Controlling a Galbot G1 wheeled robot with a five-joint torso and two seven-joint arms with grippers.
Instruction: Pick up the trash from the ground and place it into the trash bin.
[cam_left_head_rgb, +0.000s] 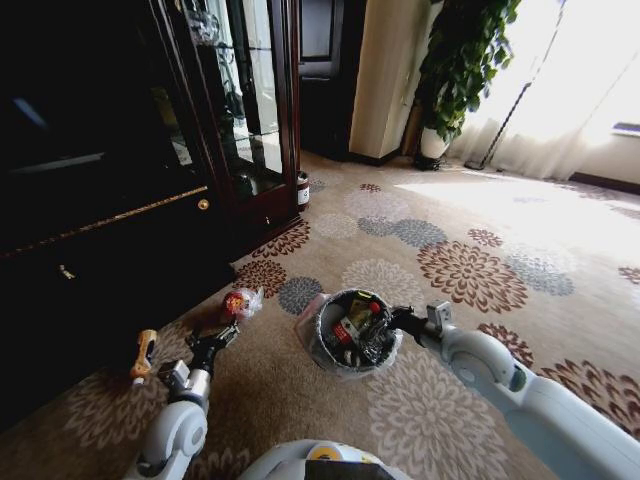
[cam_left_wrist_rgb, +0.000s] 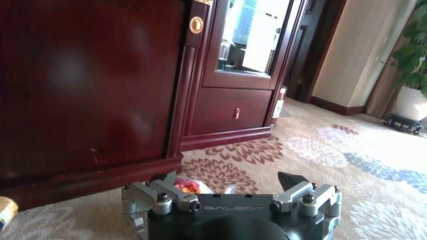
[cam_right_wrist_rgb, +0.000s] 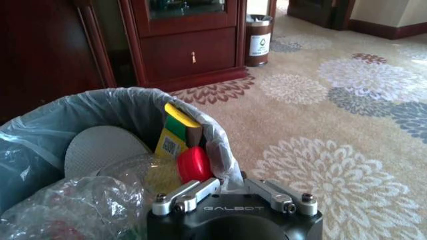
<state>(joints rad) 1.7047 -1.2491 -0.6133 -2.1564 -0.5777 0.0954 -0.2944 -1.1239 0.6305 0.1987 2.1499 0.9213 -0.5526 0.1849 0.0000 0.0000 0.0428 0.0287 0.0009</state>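
1. The trash bin (cam_left_head_rgb: 349, 335), lined with a translucent bag, is set on the flowered carpet (cam_left_head_rgb: 450, 420) in front of the robot; a clear plastic bottle (cam_right_wrist_rgb: 87, 200) with a red cap (cam_right_wrist_rgb: 195, 164) and a green-and-yellow wrapper (cam_right_wrist_rgb: 175, 134) are seen inside it.
2. The right gripper (cam_left_head_rgb: 392, 322) is held at the bin's rim, its jaws closed on the edge of the liner, as far as the wrist view allows.
3. A red-and-white plastic bag (cam_left_head_rgb: 241, 303) is left on the carpet near the dark wooden cabinet (cam_left_wrist_rgb: 87, 90).
4. The left gripper (cam_left_head_rgb: 214, 342) is held just short of that bag, jaws spread and empty.
5. An orange-topped piece (cam_left_head_rgb: 145, 355) is lying beside the left arm.
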